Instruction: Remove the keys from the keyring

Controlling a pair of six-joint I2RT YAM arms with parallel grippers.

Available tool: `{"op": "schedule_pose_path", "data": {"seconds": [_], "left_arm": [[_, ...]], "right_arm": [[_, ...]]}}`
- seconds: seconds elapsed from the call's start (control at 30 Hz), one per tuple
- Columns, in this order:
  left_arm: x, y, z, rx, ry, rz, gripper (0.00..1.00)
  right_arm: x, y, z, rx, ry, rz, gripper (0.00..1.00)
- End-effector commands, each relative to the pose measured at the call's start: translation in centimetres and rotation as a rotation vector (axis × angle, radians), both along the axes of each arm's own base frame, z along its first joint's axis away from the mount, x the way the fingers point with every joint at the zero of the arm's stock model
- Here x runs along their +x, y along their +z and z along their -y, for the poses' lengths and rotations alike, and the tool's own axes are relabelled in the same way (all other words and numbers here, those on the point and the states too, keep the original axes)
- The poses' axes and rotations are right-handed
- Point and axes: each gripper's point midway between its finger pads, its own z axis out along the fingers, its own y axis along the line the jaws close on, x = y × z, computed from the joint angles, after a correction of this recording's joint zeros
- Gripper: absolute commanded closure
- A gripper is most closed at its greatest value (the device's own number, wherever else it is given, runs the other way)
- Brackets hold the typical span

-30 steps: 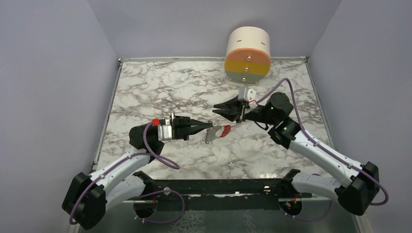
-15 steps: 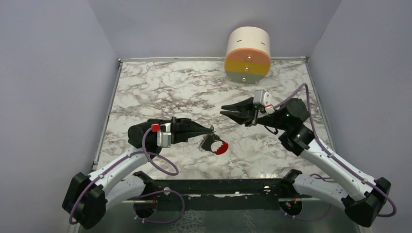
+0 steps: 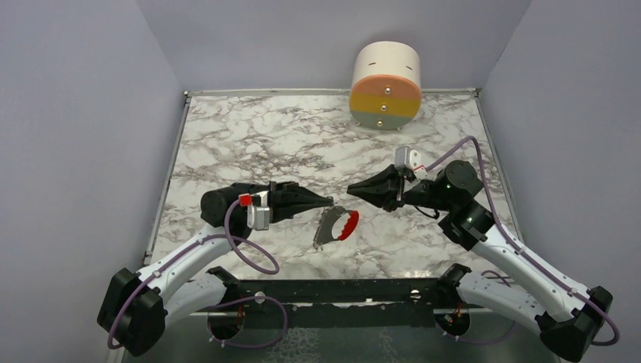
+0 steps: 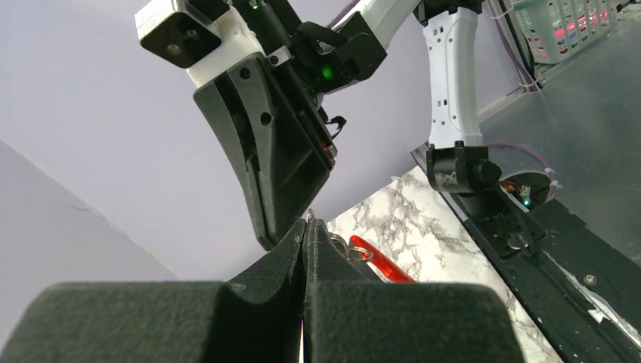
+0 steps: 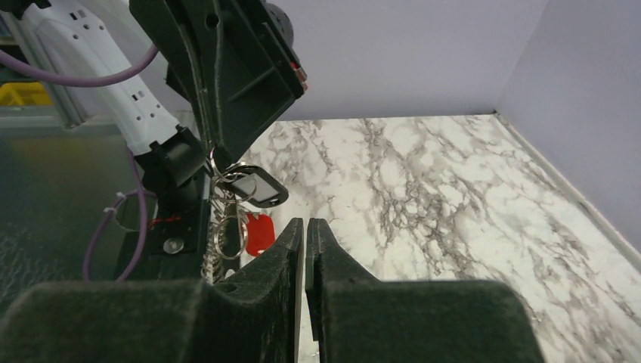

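Nearest, the left arm (image 3: 181,265) and the right arm (image 3: 514,257) rise from the near edge of the desk (image 3: 249,144). Both reach inward, so that the two tools come face to face over the middle of it.

The left tool (image 3: 326,202) is fully closed and pinches the thin ring of the keyring (image 3: 330,227) at the very tip of its fingers. I judge the reason to be simple. With the ring held up, the rest of the keyring, with the red clip (image 3: 348,225), hangs free below the tip and above the desk, where the other arm can reach it. In the right wrist view the dark key (image 5: 257,189) hangs just under the left fingertips. A red piece (image 5: 260,233) shows lower, but I cannot tell whether it is the clip or the head of a key.

The right tool (image 3: 354,190) points at the left one, near it but apart. Its fingers are almost together, with only a thin slit, and nothing is between them. The dark key is not off yet. To my judgement, this tool must open before it can take one.

Far at the back edge is a round box (image 3: 385,76), well apart from this work.
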Motion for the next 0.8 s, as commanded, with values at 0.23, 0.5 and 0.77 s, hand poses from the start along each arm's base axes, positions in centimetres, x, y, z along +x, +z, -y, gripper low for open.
{"op": "schedule_pose_path", "data": {"seconds": [0.23,0.5,0.77], "left_arm": [[0.1,1.3,-0.2,-0.027,0.020,0.061,1.00],[0.5,1.0,-0.1,-0.022,0.027,0.054,1.00],[0.5,0.9,-0.1,-0.026,0.034,0.064,1.00]], "right_arm": [[-2.4,-1.0,-1.1,-0.019,0.174,-0.076,0.92],[-2.9,-0.3,-1.2,-0.001,0.207,-0.057,0.92],[-3.1,0.1,-1.5,0.022,0.237,-0.050,0.92]]}}
